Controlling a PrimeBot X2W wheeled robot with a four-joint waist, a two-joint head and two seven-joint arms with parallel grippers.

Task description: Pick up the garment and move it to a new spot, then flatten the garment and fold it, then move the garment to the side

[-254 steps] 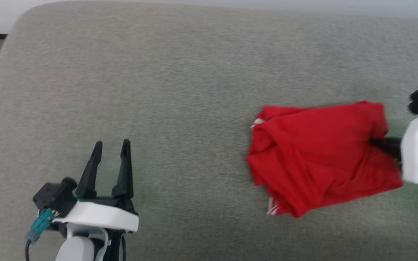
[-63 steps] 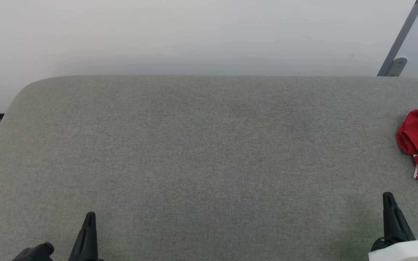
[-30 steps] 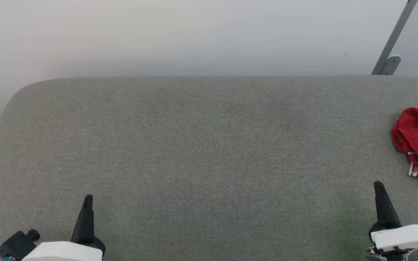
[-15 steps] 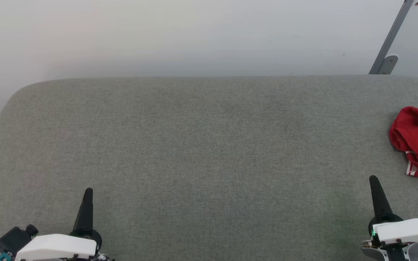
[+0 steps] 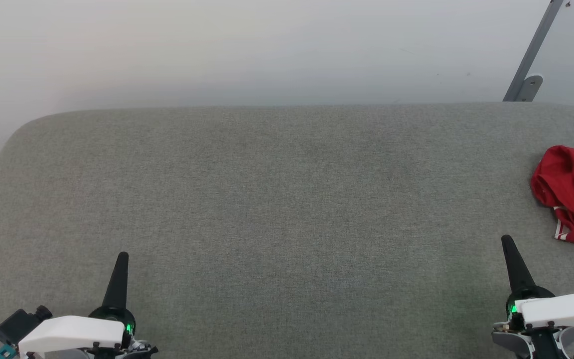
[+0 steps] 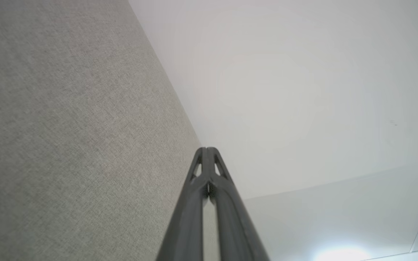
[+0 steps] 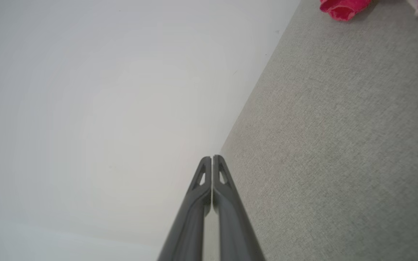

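Garment (image 5: 573,197) sits bunched at the right edge, left gripper (image 5: 121,259) and right gripper (image 5: 507,243) pinched closed and empty down low, so move-aside looks done, next is just parking arms.

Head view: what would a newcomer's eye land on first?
The bright red garment lies bunched at the right edge of the grey padded surface. The left pincer and right pincer, both shut and empty, point up from the bottom corners.

Grey fabric surface (image 5: 267,199), plain white wall (image 5: 217,50), grey metal bracket (image 5: 528,65)
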